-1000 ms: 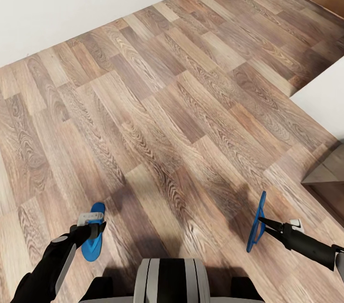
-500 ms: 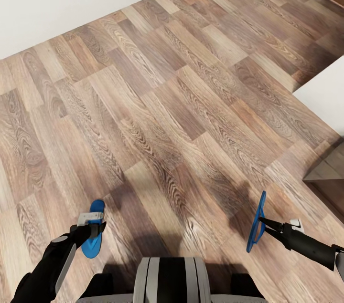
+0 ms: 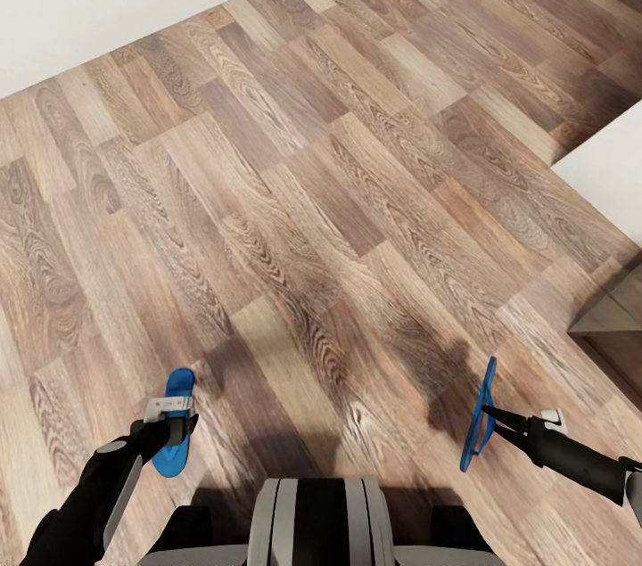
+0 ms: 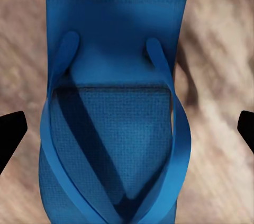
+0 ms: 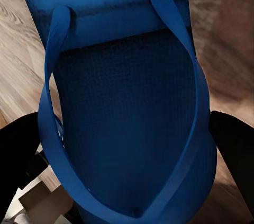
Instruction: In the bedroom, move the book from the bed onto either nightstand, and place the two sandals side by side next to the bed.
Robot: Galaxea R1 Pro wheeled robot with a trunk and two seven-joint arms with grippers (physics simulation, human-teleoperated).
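The left sandal (image 3: 172, 430) lay partly behind the left pincer (image 3: 175, 429) in the head view, its middle covered, and in the left wrist view (image 4: 114, 128) both its ends ran off the picture. The floor (image 4: 222, 91) around it there was blurred — no plank lines could be made out. The right sandal (image 3: 479, 417) showed edge-on, with a strap standing out from its side, and the right pincer (image 3: 492, 414) hid part of its rim. In the right wrist view the sandal (image 5: 127, 118) was cut off at both ends. A brown piece of furniture (image 3: 615, 316) was cropped at the head view's right edge — too little to name.
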